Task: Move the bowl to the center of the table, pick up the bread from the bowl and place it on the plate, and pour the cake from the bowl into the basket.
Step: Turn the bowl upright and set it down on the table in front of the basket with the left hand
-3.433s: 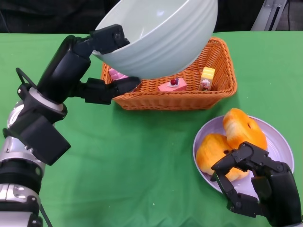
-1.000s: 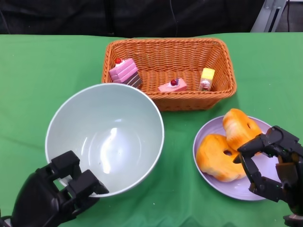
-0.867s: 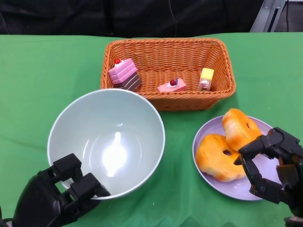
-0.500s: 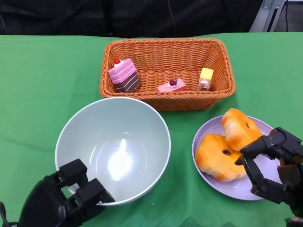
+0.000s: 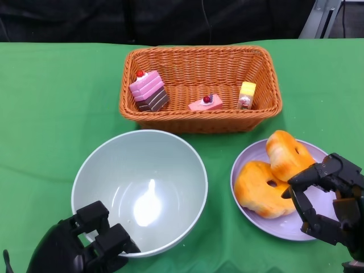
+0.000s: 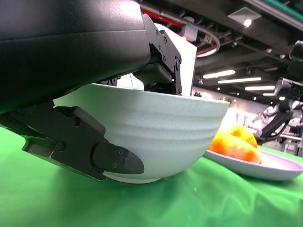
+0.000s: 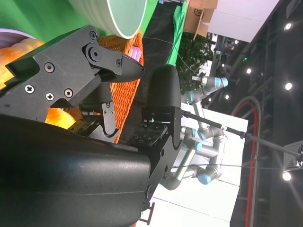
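Observation:
The pale, empty bowl (image 5: 139,190) stands upright on the green cloth in front of the basket. My left hand (image 5: 85,249) grips its near rim; in the left wrist view its fingers (image 6: 80,146) lie against the bowl's (image 6: 156,127) side. The wicker basket (image 5: 267,105) holds a pink layered cake (image 5: 147,90), a small pink cake (image 5: 206,103) and a yellow piece (image 5: 246,94). Two orange breads (image 5: 259,187) (image 5: 289,154) lie on the lilac plate (image 5: 243,165). My right hand (image 5: 327,205) hovers over the plate's near right edge, fingers shut and holding nothing.
Green cloth covers the whole table, with bare cloth to the left of the basket and bowl. The plate sits close to the bowl's right and just in front of the basket. Dark background lies behind the table's far edge.
The bowl, held tipped over the basket 3.4 s ago, now stands upright on the cloth. Over the last second it moved nearer and slightly right with my left hand. The right hand barely moved.

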`<action>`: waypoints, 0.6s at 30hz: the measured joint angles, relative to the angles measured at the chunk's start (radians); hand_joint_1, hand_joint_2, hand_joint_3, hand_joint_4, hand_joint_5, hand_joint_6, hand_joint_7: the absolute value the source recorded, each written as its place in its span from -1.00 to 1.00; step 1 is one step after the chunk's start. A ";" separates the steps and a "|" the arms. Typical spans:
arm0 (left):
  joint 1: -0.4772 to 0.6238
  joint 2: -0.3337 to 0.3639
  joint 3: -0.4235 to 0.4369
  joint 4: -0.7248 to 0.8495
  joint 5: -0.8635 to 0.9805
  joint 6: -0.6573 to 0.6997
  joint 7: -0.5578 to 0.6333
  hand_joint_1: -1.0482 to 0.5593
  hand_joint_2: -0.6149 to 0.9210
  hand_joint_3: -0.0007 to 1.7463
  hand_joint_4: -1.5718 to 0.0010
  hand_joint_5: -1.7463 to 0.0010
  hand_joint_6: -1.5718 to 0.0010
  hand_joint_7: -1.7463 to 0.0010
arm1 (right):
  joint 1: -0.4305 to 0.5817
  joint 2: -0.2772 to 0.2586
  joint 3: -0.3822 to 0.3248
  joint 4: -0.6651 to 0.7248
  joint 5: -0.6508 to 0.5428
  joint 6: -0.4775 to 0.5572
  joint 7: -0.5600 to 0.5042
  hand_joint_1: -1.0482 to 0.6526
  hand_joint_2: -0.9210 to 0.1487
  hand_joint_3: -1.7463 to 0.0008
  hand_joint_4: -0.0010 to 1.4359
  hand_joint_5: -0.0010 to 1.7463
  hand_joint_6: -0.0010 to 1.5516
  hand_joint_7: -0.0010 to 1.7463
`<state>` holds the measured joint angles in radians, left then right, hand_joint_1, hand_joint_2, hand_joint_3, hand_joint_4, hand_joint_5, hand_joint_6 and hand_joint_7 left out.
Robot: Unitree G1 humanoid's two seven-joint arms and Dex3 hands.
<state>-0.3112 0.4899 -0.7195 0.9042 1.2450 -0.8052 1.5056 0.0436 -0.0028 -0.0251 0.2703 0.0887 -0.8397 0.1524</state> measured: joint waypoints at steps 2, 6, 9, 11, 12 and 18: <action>-0.006 -0.003 -0.008 0.011 -0.003 -0.004 0.001 0.25 1.00 -0.55 0.34 -0.98 0.33 -0.49 | 0.000 0.002 0.000 0.000 0.000 0.005 -0.001 0.08 -0.28 -0.02 0.11 0.44 -0.03 0.24; -0.024 -0.005 -0.023 0.029 -0.005 -0.012 0.001 0.21 1.00 -0.62 0.28 -0.74 0.23 -0.22 | 0.000 0.003 0.000 0.000 -0.008 0.010 -0.003 0.08 -0.28 -0.03 0.10 0.45 -0.03 0.25; -0.035 -0.005 -0.034 0.041 -0.010 -0.015 0.001 0.21 1.00 -0.63 0.25 -0.70 0.19 -0.16 | 0.000 0.003 0.000 0.000 -0.013 0.010 -0.003 0.08 -0.27 -0.04 0.10 0.45 -0.04 0.26; -0.038 -0.005 -0.042 0.054 -0.014 -0.016 0.001 0.22 1.00 -0.62 0.25 -0.72 0.19 -0.18 | 0.000 0.003 0.000 0.000 -0.015 0.010 -0.004 0.08 -0.27 -0.05 0.11 0.45 -0.03 0.26; -0.040 -0.005 -0.048 0.059 -0.016 -0.016 0.001 0.22 1.00 -0.61 0.25 -0.74 0.20 -0.21 | 0.000 0.003 0.000 0.000 -0.015 0.010 -0.005 0.09 -0.26 -0.05 0.11 0.45 -0.03 0.26; -0.052 -0.014 -0.070 0.088 -0.024 -0.020 0.002 0.21 1.00 -0.55 0.25 -0.71 0.24 -0.26 | 0.000 0.003 0.000 0.000 -0.015 0.009 -0.005 0.05 -0.27 -0.02 0.11 0.44 -0.03 0.26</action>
<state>-0.3635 0.4761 -0.7895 0.9918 1.2207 -0.8250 1.5072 0.0433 0.0003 -0.0249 0.2702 0.0735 -0.8305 0.1472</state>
